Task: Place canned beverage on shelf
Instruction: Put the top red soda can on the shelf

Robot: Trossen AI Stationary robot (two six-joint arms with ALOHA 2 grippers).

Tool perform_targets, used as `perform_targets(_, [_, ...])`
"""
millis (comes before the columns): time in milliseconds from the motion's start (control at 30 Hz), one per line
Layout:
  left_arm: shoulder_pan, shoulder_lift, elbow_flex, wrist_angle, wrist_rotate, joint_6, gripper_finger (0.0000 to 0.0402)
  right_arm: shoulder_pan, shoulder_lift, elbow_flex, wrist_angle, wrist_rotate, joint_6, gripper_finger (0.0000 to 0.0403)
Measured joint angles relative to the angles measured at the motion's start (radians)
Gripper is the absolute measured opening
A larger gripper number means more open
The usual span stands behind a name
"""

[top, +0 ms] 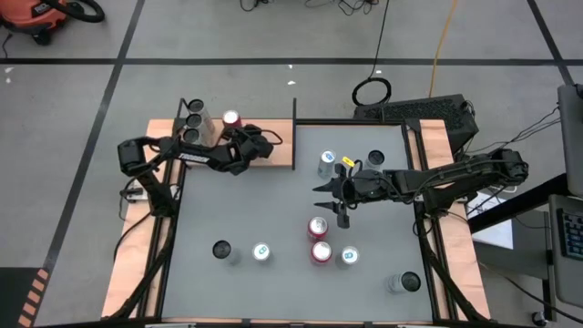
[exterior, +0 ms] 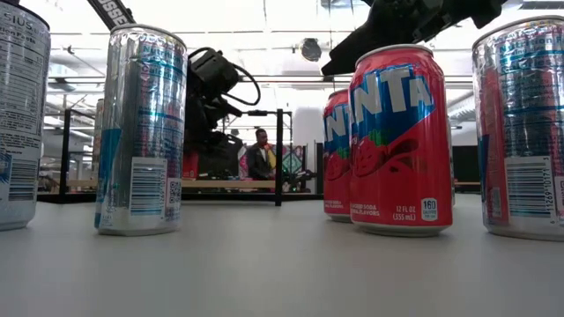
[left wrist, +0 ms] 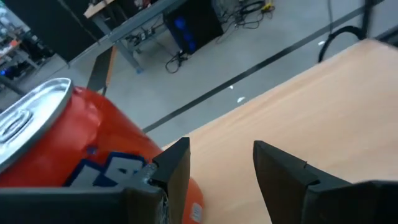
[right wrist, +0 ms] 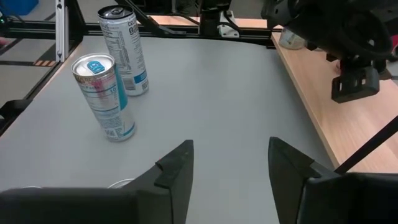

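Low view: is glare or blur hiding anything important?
Low view: bright ceiling lights wash out the background; the near strawberry can is sharp, the shelf behind soft. Left wrist view: the red can looms close and slightly blurred.

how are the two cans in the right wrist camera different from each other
The dark-topped can is taller and carries dense printed text on its side, while the blue-tabbed can is shorter, with a silver lid and red and blue markings. The dark-topped can stands farther from the right gripper than the blue-tabbed can. Both are slim, upright, and on the grey tabletop.
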Motion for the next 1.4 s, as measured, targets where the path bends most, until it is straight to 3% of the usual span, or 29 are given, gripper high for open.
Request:
perform_targets(133, [-0.064, -0.019, 0.000, -0.062, 0.017, -0.034, 0.0170, 0.000, 0.000, 0.000, -0.001, 0.000, 0.000, 0.0141])
perform_targets(367, [-0.125, -0.021, -0.001, -0.186, -0.077, -0.138, 0.0170, 0.000, 0.000, 0.000, -0.009, -0.001, -0.015, 0.0141])
perform_targets(733, [-0.005, -0.021, -0.001, -0.175, 0.012, -0.135, 0.0170, 0.000, 0.000, 0.000, -0.017, -0.003, -0.039, 0.0141])
perform_targets(1133, [0.047, -0.021, -0.001, -0.148, 0.017, -0.132, 0.0170, 0.000, 0.000, 0.000, -0.002, -0.002, 0.008, 0.0141])
perform_targets(1400, [0.074, -0.021, -0.001, -0.045, 0.044, -0.039, 0.0170, 0.000, 0.000, 0.000, 0.001, -0.001, 0.024, 0.0141])
